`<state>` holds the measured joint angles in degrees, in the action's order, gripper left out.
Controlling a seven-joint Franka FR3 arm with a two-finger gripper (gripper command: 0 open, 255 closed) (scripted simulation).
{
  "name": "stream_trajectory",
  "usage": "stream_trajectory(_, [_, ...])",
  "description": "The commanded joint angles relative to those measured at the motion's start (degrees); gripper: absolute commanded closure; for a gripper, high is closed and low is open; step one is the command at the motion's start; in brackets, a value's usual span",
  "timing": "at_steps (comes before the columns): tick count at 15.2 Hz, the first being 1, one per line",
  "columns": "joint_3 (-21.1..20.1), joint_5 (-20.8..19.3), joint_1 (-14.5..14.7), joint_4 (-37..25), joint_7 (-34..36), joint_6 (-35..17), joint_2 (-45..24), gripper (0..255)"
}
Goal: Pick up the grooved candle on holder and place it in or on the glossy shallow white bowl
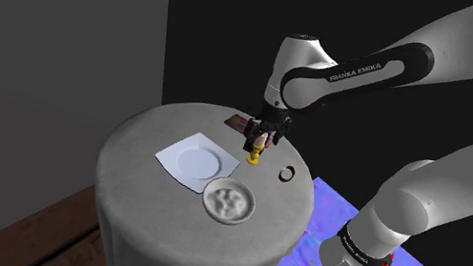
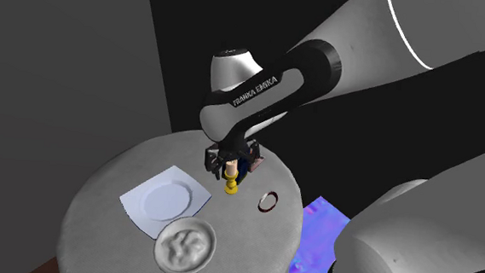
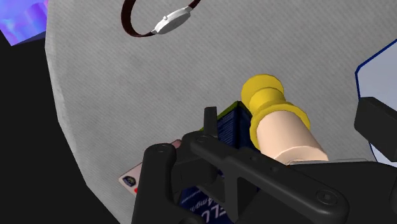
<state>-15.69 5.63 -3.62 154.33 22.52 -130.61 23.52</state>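
The gripper (image 1: 257, 146) hangs over the far side of a round table (image 1: 139, 201) draped in grey cloth, pointing down at the grooved candle (image 1: 259, 142), which stands upright on its yellow holder (image 1: 253, 158). In the wrist view the 2 black fingers (image 3: 375, 118) stand apart on either side of the pale candle (image 3: 286, 135), and a strip of background shows between each finger and the wax, so they straddle it without clasping it. From the second exterior view the holder's base (image 2: 230, 189) seems to sit on the cloth, though contact cannot be made out for certain. A square pale plate rests on the cloth near the candle, toward the shoulder view's left, and is apart from it. The glossy shallow white bowl with a lumpy inside (image 1: 228, 201) lies just beside the plate's near corner. A watch with a brown strap (image 1: 285, 173) lies on the cloth on the candle's other side, toward the shoulder view's right. A dark blue box (image 3: 229, 124) lies flat on the table just beside the holder, partly under the gripper. Beyond the table's edge a purple-blue patch of floor (image 1: 326, 229) shows, and a black area lies behind the arm.
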Motion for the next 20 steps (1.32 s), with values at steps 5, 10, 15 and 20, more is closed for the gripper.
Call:
stream_trajectory(5, [0.0,0.0,0.0,0.0,0.0,-0.2,-0.1,0])
stream_trajectory(10, [0.0,0.0,0.0,0.0,0.0,-0.2,-0.1,255])
stream_trajectory(15, [0.0,0.0,0.0,0.0,0.0,-0.2,-0.1,255])
stream_trajectory(20, [0.5,0.1,0.2,-2.0,-0.3,4.6,2.6,255])
